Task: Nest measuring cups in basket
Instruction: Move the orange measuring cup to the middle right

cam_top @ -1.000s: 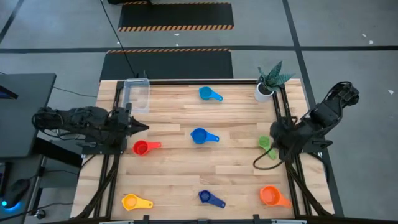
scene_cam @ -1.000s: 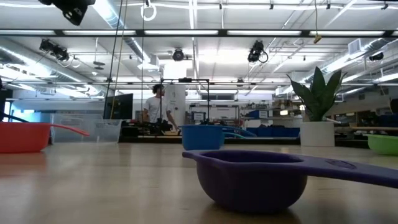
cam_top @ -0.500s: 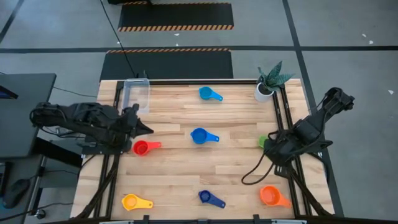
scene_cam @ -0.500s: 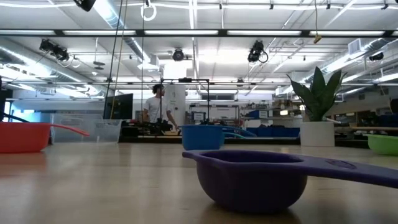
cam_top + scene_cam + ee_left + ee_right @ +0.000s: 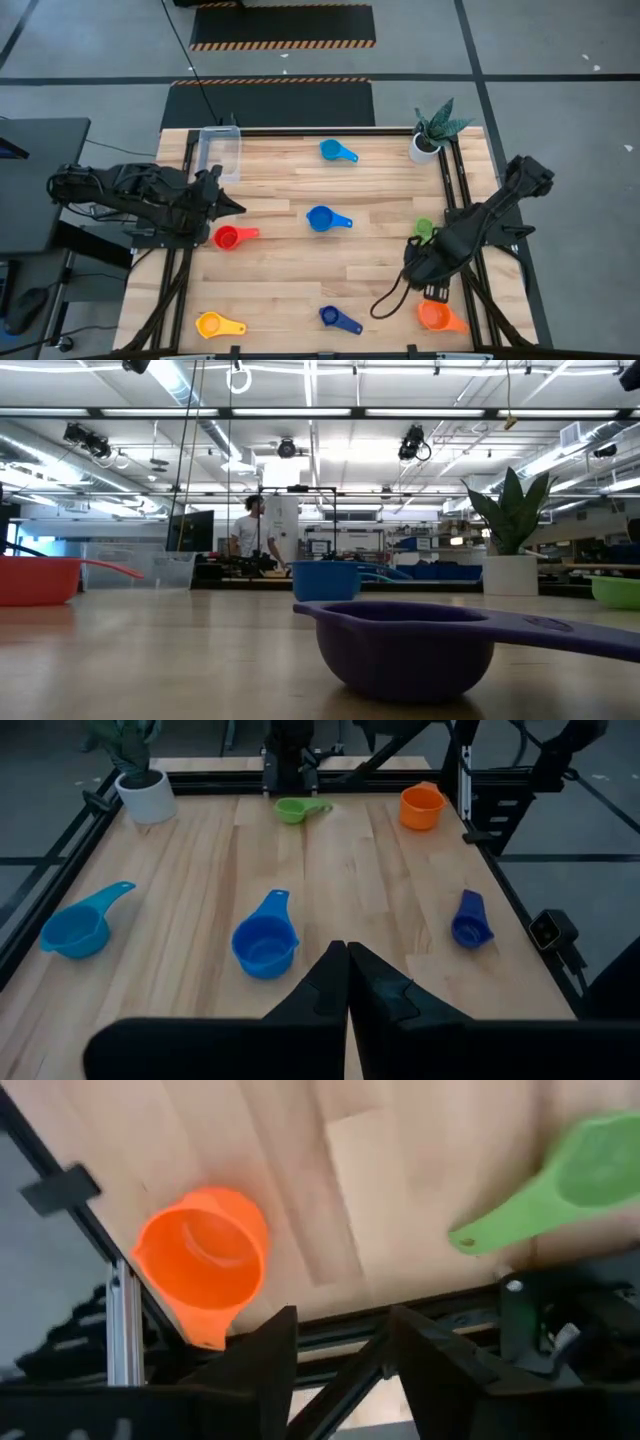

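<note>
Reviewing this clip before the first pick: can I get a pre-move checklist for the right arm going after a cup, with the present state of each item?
1. Right gripper open: ok, its fingers stand apart in the right wrist view.
2. Right gripper empty: ok, nothing between the fingers.
3. Target in sight: ok, the orange cup lies upright close ahead, the green cup further off.
4. Gripper lined up over the orange cup: not ok, it sits off to one side of it.
5. Basket free to receive: ok, no cup in it.
6. Left gripper out of the way: ok, shut and empty at the table's left edge near the red cup.
</note>
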Motion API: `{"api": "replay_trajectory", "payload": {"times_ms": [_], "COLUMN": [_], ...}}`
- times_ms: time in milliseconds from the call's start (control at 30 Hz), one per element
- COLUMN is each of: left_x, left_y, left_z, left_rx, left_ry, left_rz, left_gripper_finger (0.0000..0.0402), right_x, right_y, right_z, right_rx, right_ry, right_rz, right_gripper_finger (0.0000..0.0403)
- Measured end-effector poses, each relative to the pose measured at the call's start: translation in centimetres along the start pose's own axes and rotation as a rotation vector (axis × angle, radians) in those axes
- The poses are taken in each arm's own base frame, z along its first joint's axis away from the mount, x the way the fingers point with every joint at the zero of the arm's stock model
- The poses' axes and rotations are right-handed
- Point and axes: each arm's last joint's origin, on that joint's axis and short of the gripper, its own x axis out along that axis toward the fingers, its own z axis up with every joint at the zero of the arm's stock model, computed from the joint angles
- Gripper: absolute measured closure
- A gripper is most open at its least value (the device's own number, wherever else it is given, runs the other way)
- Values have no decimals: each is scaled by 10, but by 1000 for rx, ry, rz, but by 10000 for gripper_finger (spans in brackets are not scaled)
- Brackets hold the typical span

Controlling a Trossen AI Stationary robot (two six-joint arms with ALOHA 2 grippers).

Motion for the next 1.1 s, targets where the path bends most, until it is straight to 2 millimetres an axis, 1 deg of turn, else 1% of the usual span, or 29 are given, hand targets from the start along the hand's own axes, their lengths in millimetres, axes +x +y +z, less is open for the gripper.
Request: {"api": "replay_trajectory", "payload": {"times_ms": [200, 367, 533, 633, 767, 967, 1100], "left_x": [0, 0, 0, 0, 0, -1, -1], "left_y": [0, 0, 0, -1, -1, -1, -1], "left_z": [0, 2, 5, 7, 9, 12, 15], "left_rx": [-1, -4, -7, -10, -12, -18, -22], "left_ry": [-3, -21, -47, -71, -89, -124, -153], "left_rz": [0, -2, -4, -6, -8, -11, -13], "left_gripper_finger": [388, 388, 388, 388, 388, 388, 388], "right_x": [28, 49, 69, 78, 84, 95, 105], "right_y": [26, 38, 49, 52, 53, 50, 47], "right_z": [17, 20, 22, 23, 25, 26, 28], "right_rx": [-90, -109, -187, -241, -286, -302, -306], "right_ry": [45, 105, 171, 200, 213, 196, 185], "right_rz": [20, -27, -53, -73, -67, -49, -42], "right_gripper_finger": [233, 238, 238, 238, 239, 239, 239]}}
